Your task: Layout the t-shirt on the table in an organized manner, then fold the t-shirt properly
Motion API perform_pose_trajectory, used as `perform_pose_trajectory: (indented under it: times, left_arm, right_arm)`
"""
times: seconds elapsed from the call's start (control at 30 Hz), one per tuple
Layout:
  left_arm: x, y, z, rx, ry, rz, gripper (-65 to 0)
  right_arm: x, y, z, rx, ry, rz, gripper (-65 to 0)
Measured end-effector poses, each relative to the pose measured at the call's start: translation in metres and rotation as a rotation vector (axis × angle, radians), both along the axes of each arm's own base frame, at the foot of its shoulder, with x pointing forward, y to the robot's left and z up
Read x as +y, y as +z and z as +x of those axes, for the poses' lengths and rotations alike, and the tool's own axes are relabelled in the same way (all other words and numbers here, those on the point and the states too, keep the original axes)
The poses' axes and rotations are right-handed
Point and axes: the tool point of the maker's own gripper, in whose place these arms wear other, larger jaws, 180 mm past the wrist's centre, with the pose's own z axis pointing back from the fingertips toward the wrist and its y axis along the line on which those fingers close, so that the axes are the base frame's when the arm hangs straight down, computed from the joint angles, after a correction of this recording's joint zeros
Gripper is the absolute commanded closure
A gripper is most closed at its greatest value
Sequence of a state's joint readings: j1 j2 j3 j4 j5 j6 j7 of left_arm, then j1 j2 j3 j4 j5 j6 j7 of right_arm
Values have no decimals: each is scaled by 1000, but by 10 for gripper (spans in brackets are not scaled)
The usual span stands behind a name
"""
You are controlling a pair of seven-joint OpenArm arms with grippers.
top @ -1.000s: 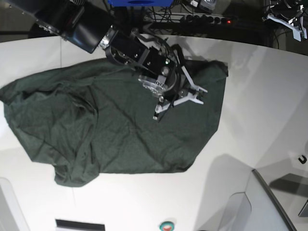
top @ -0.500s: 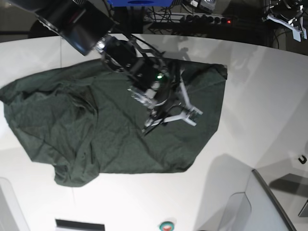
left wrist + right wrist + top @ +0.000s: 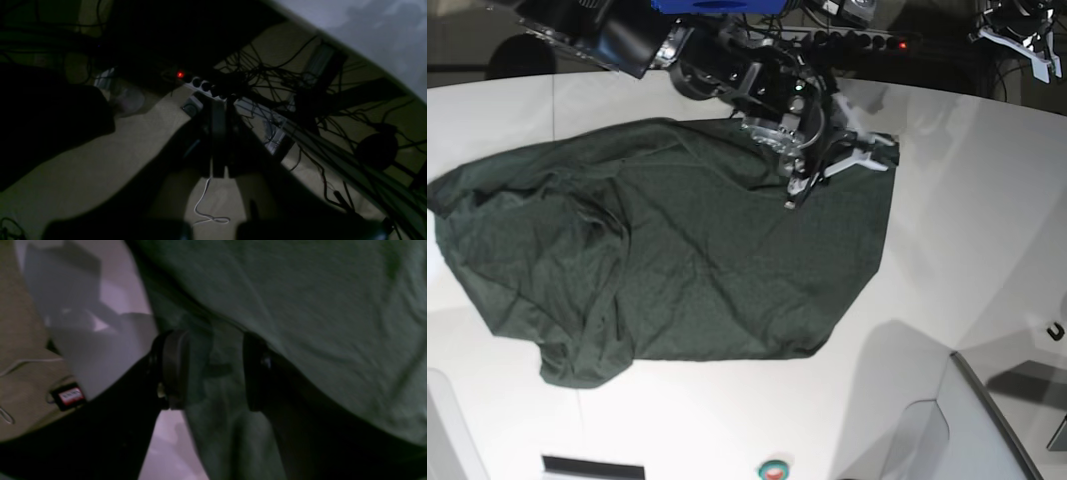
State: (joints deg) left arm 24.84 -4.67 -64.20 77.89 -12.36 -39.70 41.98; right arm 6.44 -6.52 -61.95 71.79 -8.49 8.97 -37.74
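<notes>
The dark green t-shirt lies spread over the white table, rumpled at its left and lower-left parts. My right gripper hangs over the shirt's far right corner. In the right wrist view its two dark fingers stand apart, and wrinkled t-shirt fabric shows in the gap of the right gripper, so it is open. The left gripper is off the table edge above the floor, its fingers pressed together, shut and holding nothing.
Beyond the table's far edge are cables and a power strip with a red light. A grey panel stands at the front right corner. A small round button sits at the front edge.
My right arm dipped toward the shirt's middle, then swung out to its far right corner. The raised fold at that corner now lies flatter. The left arm has stayed put.
</notes>
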Motion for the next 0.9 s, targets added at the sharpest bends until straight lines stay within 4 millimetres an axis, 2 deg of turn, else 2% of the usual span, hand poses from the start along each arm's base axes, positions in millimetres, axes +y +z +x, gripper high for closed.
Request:
perform_pose_trajectory:
  times: [0.17, 0.27, 0.33, 0.43, 0.5, 0.53, 0.67, 0.8, 0.9]
  left_arm:
    - [0, 0, -1, 1, 3, -1, 0]
    - [0, 2, 1, -3, -3, 6, 0]
    - [-5, 5, 8, -13, -25, 15, 0]
    - [-28, 8, 27, -25, -121, 12, 0]
    - [-51, 17, 45, -59, -199, 18, 0]
    - [-63, 22, 52, -75, -237, 17, 0]
    - [-112, 29, 79, -123, -364, -16, 0]
    - [-161, 32, 106, -141, -550, -32, 0]
    - [-191, 38, 120, -183, -627, -65, 0]
  right_arm:
    - [0, -20, -17, 16, 59, -44, -249]
    - [0, -22, -17, 16, 63, -48, -245]
    - [1, -15, -12, 12, 44, -28, -243]
    - [-5, 20, 17, -2, -100, 106, -243]
    - [-31, 39, 38, -26, -219, 179, -243]
    - [-55, 41, 48, -45, -282, 168, -242]
    - [-141, 42, 52, -42, -536, 156, -242]
    - [-198, 69, 65, -97, -756, 232, -242]
    - [-245, 66, 64, -125, -860, 168, -242]
